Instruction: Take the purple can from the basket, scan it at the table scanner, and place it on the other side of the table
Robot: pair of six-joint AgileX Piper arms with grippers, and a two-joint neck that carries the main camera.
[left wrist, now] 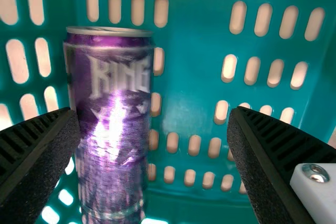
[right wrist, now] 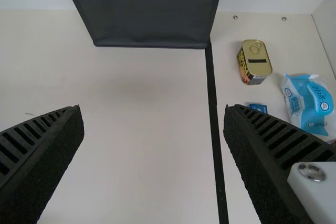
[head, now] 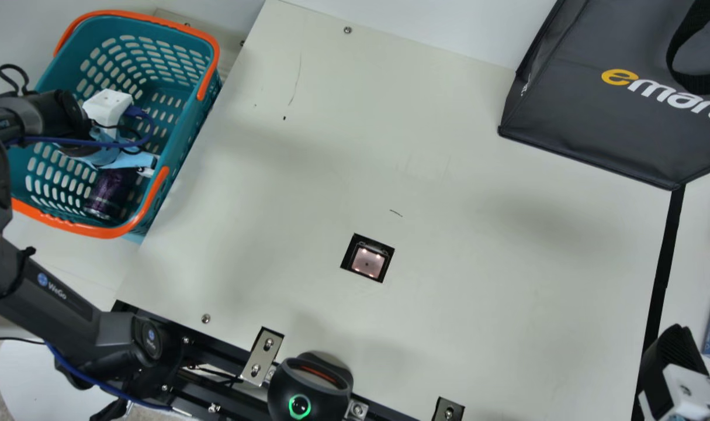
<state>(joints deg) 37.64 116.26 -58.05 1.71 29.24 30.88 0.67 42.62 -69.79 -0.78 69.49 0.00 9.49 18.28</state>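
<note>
- Inside the basket (head: 211,64), my left tool (left wrist: 153,113) is wide near the purple can (left wrist: 110,129), probably for grasping.
- My right tool (right wrist: 152,110), also wide, maybe gives it space.

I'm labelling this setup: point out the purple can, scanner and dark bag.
Purple can (left wrist: 111,129): left wrist view, middle of its side.
Scanner (head: 367,262): main view, lit window.
Dark bag (head: 617,114): main view, front panel.

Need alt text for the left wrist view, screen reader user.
Purple can inside a teal basket with slotted walls, seen past the two black ribbed fingers of the open left gripper. The can is much nearer one finger than the other and is not clamped.
</note>
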